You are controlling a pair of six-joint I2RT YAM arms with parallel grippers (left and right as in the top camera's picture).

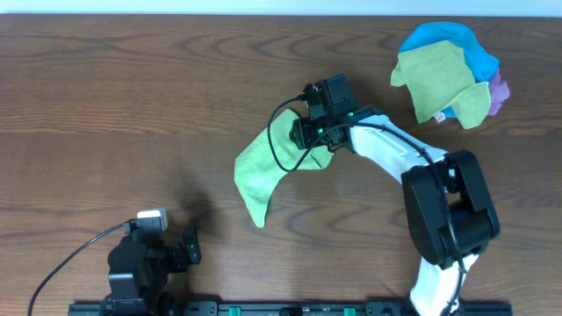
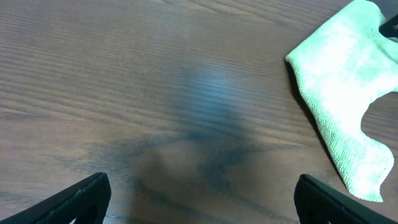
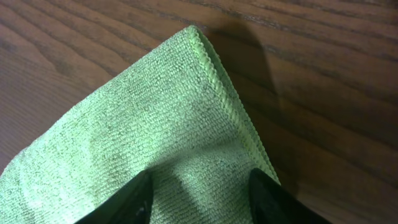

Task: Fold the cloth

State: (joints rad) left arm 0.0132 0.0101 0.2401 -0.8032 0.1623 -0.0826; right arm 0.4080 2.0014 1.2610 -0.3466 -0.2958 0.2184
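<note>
A dark wood-grain bench (image 1: 132, 105) fills every view. The cloth (image 1: 263, 171) lies near its middle, bright lime green with a fine looped nap and a stitched hem. It is drawn out of square into a long, curved shape. Its long axis runs on a diagonal, from the wide end under the right claw (image 1: 307, 132) down to a narrow tip pointing at the front edge of the bench.

The right claw is closing on the wide end. Its wrist view shows the two dark fingers (image 3: 134, 202) with cloth (image 3: 143, 118) lying between them, and one hemmed corner sticking out beyond, casting a shadow on the wood. The overhead view shows that corner just beyond the claw.

The left claw (image 1: 180, 250) sits near the front left of the bench, well apart from the cloth, jaws spread wide with nothing between them. Its wrist view catches the cloth (image 2: 339, 81) at the right edge, pale and glaring.

Only the overhead view shows the pile of other cloths (image 1: 439, 79) at the far right.
</note>
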